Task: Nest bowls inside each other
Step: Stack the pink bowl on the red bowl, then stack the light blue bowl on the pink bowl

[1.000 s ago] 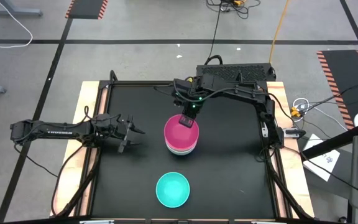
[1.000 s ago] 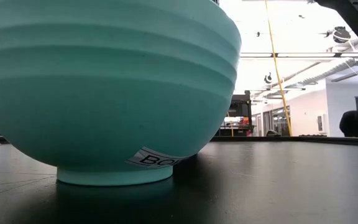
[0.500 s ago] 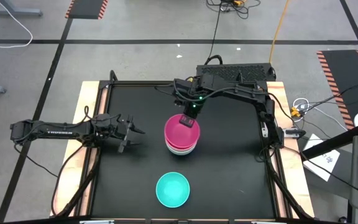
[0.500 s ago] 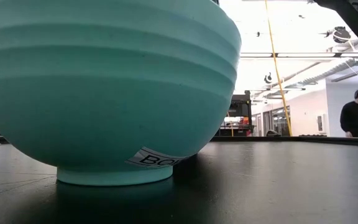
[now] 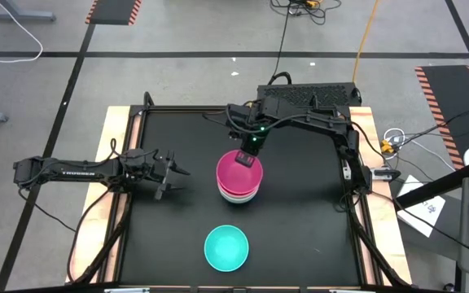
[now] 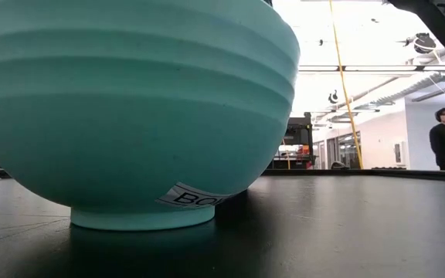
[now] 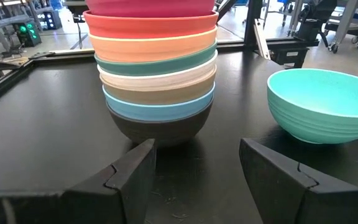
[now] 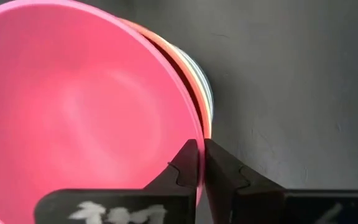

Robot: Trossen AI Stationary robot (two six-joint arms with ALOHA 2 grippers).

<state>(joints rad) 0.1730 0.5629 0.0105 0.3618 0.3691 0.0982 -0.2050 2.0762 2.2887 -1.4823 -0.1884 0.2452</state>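
My right gripper (image 8: 201, 163) pinched shut on the magenta bowl (image 5: 238, 170) rim — the bowl shifted slightly on its stack. Beyond the table, a person (image 6: 443, 139) straightened up — standing, farther right.

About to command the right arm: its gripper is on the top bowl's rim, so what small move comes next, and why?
Probably lift the magenta bowl slightly. The right gripper is shut on its rim, and it tops the stack of nested bowls. It may need reseating, though the views don't show whether it sits crooked. The turquoise bowl stands alone; the left gripper waits open at the left.
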